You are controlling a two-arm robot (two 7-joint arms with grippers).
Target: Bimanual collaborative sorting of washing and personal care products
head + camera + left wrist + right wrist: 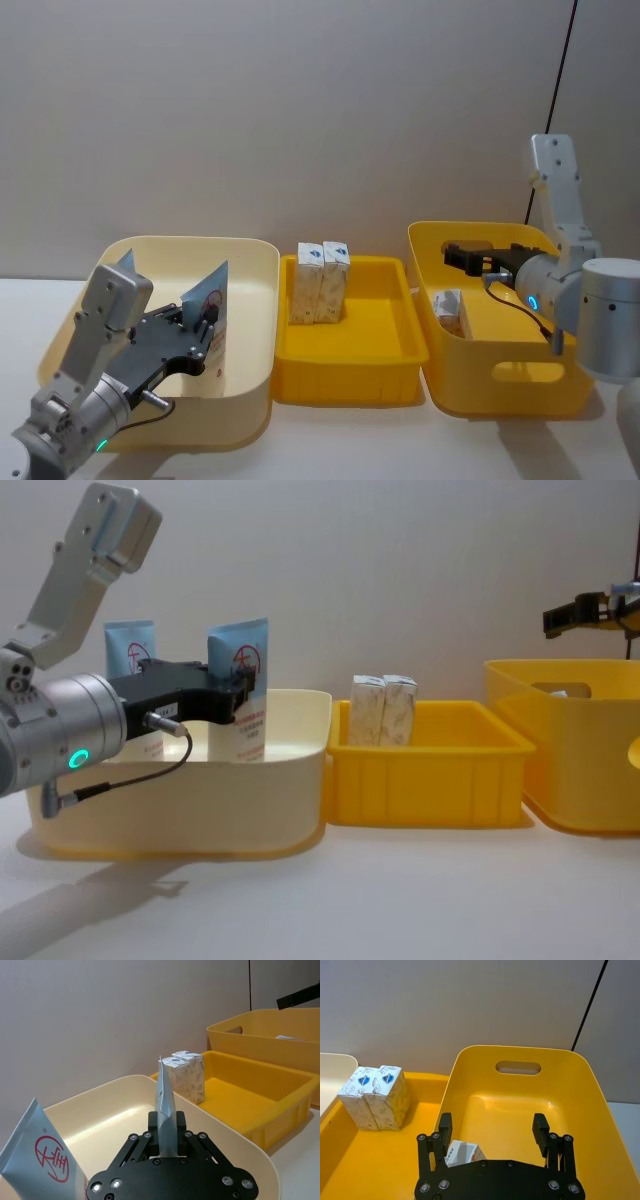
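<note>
— If asking after the left tool (207, 322): clamped tight on a squeeze tube (205, 285) over the cream bin (190, 243), nine o'clock.
— Standing how?
— Long axis upright, crimped end up; edge-on from the left wrist, face-on from the chest. Beside it, a second tube (130, 645).
— And the right tool (492, 1127)?
— Spread wide, holding nothing, above the yellow bin (500, 390) at three o'clock, a carton (462, 1152) inside. Two cartons (320, 280) upright in the middle tray (345, 385).

Soft, even indoor light casting faint shadows
</note>
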